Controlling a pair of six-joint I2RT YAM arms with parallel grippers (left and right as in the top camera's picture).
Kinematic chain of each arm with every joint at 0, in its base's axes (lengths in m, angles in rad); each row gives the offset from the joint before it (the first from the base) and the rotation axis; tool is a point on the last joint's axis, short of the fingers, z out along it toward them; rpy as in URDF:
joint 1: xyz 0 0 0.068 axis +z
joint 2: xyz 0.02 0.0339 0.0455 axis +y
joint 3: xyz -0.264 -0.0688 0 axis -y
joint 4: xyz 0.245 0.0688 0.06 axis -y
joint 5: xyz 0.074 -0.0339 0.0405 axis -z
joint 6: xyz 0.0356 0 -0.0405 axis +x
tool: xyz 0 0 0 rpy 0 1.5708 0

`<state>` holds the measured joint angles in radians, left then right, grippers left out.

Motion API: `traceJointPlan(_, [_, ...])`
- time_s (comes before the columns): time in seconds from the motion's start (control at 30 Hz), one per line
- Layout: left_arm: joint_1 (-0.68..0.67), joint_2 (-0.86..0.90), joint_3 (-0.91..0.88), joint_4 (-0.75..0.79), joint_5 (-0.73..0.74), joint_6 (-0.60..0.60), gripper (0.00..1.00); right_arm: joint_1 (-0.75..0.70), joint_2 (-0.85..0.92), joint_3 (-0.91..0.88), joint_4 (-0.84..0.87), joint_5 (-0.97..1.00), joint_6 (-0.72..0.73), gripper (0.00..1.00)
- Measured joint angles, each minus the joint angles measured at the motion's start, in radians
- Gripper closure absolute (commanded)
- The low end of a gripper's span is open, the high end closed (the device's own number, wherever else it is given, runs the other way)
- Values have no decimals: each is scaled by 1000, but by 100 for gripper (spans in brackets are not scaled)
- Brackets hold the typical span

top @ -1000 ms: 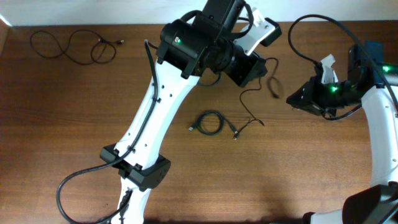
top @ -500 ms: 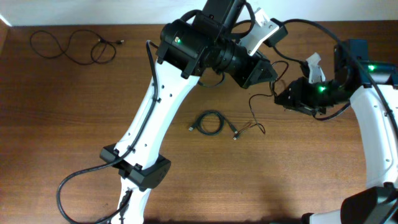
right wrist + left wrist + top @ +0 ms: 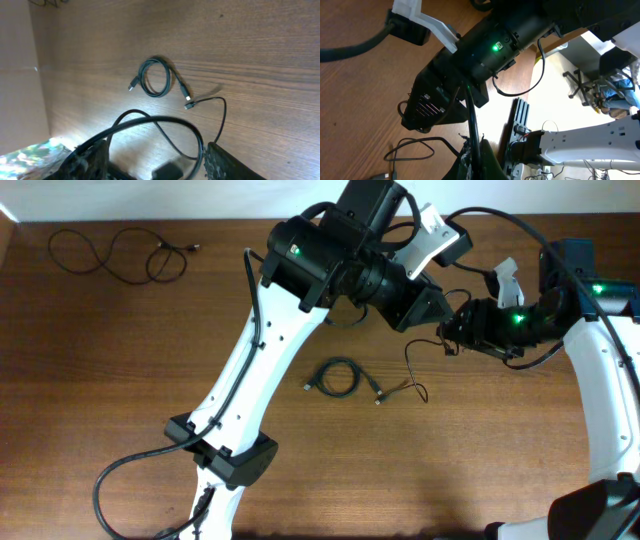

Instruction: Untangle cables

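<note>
Gripping thin cable [image 3: 224,116] in clenched left hand [image 3: 474,159], strand trailing down to bench [image 3: 500,450], plug beside coiled cable [image 3: 338,377], long axis left-right. Right hand [image 3: 156,161] released, fingers wide.

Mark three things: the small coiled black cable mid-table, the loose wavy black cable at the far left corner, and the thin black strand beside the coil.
small coiled black cable [image 3: 171,80], right wrist view, the loop's right arc
loose wavy black cable [image 3: 190,248], overhead view, its plug end
thin black strand [image 3: 188,105], right wrist view, its plug end
</note>
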<state>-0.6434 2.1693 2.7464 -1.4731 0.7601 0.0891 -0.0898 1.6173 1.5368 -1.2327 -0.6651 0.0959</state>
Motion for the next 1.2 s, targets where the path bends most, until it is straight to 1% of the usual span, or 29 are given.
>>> traceJointPlan(0.1, [0, 0, 0, 0, 0, 0, 100, 0, 0, 0, 1, -10, 1, 33])
traceJointPlan(0.17, [0, 0, 0, 0, 0, 0, 100, 0, 0, 0, 0, -12, 1, 33])
traceJointPlan(0.2, [0, 0, 0, 0, 0, 0, 100, 0, 0, 0, 0, -14, 1, 35])
traceJointPlan(0.23, [0, 0, 0, 0, 0, 0, 100, 0, 0, 0, 0, -14, 0, 50])
traceJointPlan(0.27, [0, 0, 0, 0, 0, 0, 100, 1, 0, 0, 0, -14, 1, 71])
traceJointPlan(0.33, [0, 0, 0, 0, 0, 0, 100, 8, 0, 0, 0, -14, -2, 94])
traceJointPlan(0.37, [0, 0, 0, 1, 0, 0, 100, 15, 0, 0, 0, -14, 0, 96])
traceJointPlan(0.5, [0, 0, 0, 18, -24, 0, 100, 42, 0, 0, -46, -17, 2, 96])
traceJointPlan(0.73, [0, 0, 0, 19, -188, -14, 100, 64, 0, 0, -141, -61, -6, 96])
traceJointPlan(0.77, [0, 0, 0, 19, -242, -29, 100, 64, 0, 0, -158, -98, -27, 96])
traceJointPlan(0.87, [0, 0, 0, 18, -327, -47, 100, 64, 1, 0, -220, -180, -91, 96])
traceJointPlan(1.03, [0, 0, 0, 18, -396, -60, 100, 64, 5, 0, -348, -308, -240, 96])
traceJointPlan(1.07, [0, 0, 0, 18, -406, -60, 100, 64, 6, 0, -383, -328, -269, 96])
traceJointPlan(1.1, [0, 0, 0, 18, -428, -61, 100, 64, 5, 0, -446, -364, -330, 96])
traceJointPlan(1.2, [0, 0, 0, 18, -488, -73, 100, 64, 5, 0, -462, -411, -415, 96])
